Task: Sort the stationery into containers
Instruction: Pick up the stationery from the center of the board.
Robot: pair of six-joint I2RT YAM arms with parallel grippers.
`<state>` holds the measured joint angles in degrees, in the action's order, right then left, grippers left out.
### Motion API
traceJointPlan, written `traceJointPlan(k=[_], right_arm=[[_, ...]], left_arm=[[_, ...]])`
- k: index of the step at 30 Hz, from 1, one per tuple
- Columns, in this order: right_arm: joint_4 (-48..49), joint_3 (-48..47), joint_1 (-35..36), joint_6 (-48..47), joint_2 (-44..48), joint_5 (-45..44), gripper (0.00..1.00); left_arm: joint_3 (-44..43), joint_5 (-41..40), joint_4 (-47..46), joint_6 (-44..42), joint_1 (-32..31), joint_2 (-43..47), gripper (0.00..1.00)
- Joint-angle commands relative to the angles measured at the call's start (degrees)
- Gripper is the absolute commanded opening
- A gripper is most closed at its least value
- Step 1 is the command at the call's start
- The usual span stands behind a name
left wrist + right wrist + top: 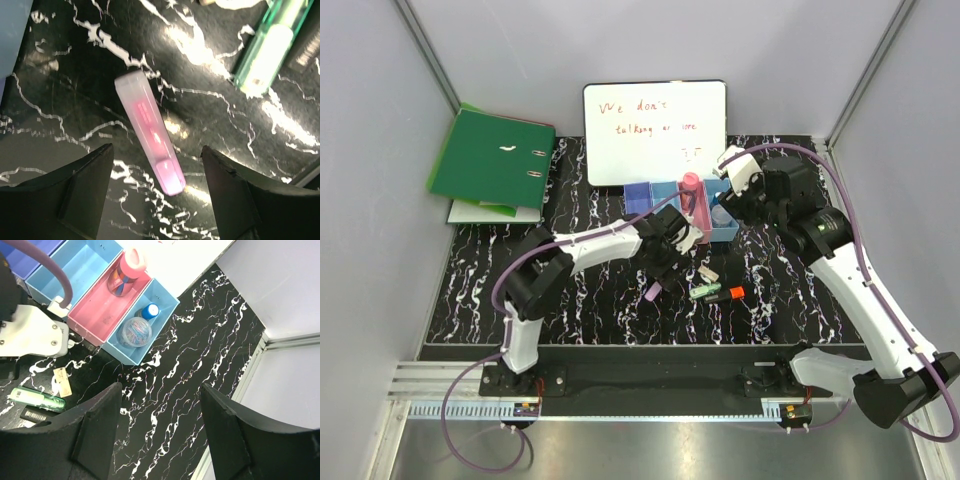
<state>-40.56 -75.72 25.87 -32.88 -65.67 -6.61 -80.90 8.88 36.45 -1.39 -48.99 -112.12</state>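
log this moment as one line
left gripper: open, over lilac marker lying on table | right gripper: open, empty, above table near light blue bin | green highlighter: on table

Bright, even light from above fills the top view; behind the bins (685, 205) the whiteboard (655, 118) is nearly washed out, its red writing faint. Shadows in front of the bins are short and soft. In the left wrist view hard white glare streaks the glossy black table (60, 90) around the lilac marker (150, 132), and the green highlighter (267, 47) is overexposed. The left gripper (156, 152) and right gripper (161, 389) are dark, underexposed and slightly blurred, while the bins stay sharp.
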Motion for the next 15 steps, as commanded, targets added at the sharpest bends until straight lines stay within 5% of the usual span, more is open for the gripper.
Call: traceJointPlan(k=[1, 7, 10, 13, 15], right_arm=[[0.8, -2.6, 0.0, 1.3, 0.8, -0.3, 0.71], [0.7, -3.6, 0.0, 1.2, 1.1, -0.6, 0.70], [0.7, -4.3, 0.0, 1.5, 1.1, -0.4, 0.70], [0.8, -4.2, 0.0, 1.9, 1.2, -0.1, 0.70], [0.8, -4.3, -0.1, 1.9, 1.2, -0.1, 0.69]], left_arm=[[-2.4, 2.1, 0.4, 0.9, -0.1, -3.0, 0.75], [-3.6, 2.7, 0.9, 0.9, -0.1, -5.4, 0.66], [-3.6, 3.1, 1.0, 1.1, -0.1, -6.6, 0.43], [-3.6, 2.7, 1.0, 1.2, -0.1, -6.8, 0.07], [-3.3, 1.9, 1.0, 1.2, -0.1, -6.5, 0.00]])
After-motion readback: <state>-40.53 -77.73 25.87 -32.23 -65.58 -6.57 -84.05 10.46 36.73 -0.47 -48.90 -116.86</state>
